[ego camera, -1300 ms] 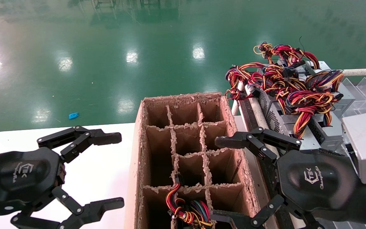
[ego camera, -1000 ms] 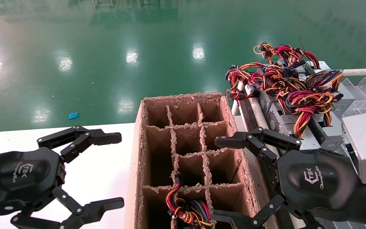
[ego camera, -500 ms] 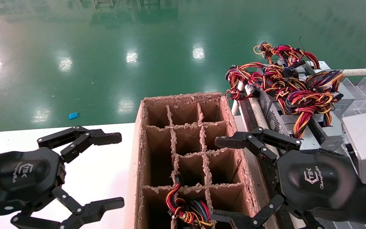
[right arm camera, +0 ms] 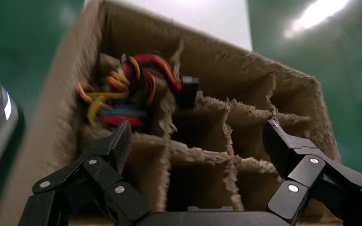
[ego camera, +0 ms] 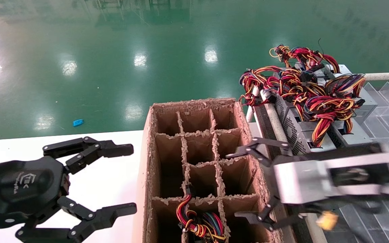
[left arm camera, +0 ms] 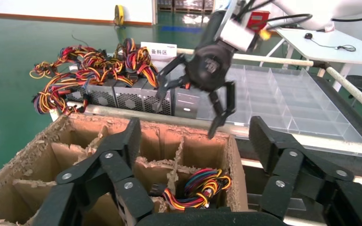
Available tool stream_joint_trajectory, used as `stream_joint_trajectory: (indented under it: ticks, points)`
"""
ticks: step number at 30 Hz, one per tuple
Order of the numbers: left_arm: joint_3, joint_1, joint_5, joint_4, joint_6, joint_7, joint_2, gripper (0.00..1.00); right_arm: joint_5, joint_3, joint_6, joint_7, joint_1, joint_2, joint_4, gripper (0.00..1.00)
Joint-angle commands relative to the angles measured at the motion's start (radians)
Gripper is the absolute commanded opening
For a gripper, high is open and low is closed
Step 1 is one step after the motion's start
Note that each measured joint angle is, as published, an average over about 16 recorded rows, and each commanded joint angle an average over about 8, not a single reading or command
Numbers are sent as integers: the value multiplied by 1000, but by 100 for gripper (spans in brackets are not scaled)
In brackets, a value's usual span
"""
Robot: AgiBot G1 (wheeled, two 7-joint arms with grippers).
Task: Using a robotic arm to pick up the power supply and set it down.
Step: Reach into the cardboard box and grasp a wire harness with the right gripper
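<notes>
— Item one, the pincers?
— Right pincer [ego camera: 248, 184]: fingers spread wide, holding nothing, above the right edge of the brown divided cardboard box [ego camera: 147, 162], its silver wrist module turned up. Left pincer [ego camera: 127, 177]: also spread and empty, over the white tabletop [ego camera: 113, 185] just left of the box.

— Item two, the power supply?
— Several silver-grey power supplies [ego camera: 302, 130] lie in a row on the rack to the right of the box, beyond the right pincer and apart from it. Their red, yellow, orange and black wires [ego camera: 302, 87] pile in a tangle on top.

— Anything in the box?
— One wire bundle [ego camera: 199, 224] shows in a near compartment; the unit beneath it is hidden. The other cells in sight are bare cardboard.

— Surroundings?
— Green glossy floor [ego camera: 113, 67]; clear divided tray [left arm camera: 283, 103] behind the rack.
</notes>
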Motion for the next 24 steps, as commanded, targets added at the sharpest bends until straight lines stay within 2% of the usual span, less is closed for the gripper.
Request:
stream_joint_trajectory:
  ticks: [1,17,19,24]
  points:
    - [0,0,0,0,0,0,0,0,-85,-45,-18,-29,67,-42,0,100]
    - [0,0,0,0,0,0,0,0,-176,-271,-14,-210,225,-215,-17,100]
    - [0,0,0,0,0,0,0,0,-188,-287,-8,-232,232,-233,-21,85]
    - [0,0,0,0,0,0,0,0,-208,-312,10,-283,234,-272,-39,24]
